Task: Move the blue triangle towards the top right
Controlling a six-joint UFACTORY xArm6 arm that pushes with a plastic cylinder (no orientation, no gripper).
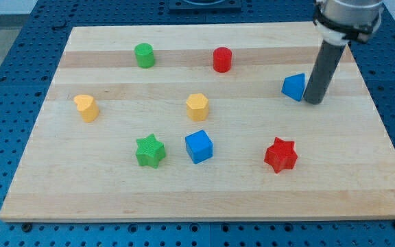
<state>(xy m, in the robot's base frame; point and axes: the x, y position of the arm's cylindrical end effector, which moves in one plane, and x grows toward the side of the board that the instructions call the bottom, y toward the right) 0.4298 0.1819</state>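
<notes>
Bright, even overhead light, soft short shadows beneath the blocks, sharp focus, no glare or blur

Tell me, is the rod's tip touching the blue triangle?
Cannot tell. In the camera view my tip stands right against the view's right edge of the blue triangle, with no gap visible, but one angle cannot confirm contact.

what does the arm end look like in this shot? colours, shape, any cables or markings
My tip is the lower end of a straight, smooth, dark grey cylindrical rod. Above it sits a wider grey metallic collar with a thin white band, cut off by the view's top edge. No cables, labels or markings show. There is no hand, only the rod.
</notes>
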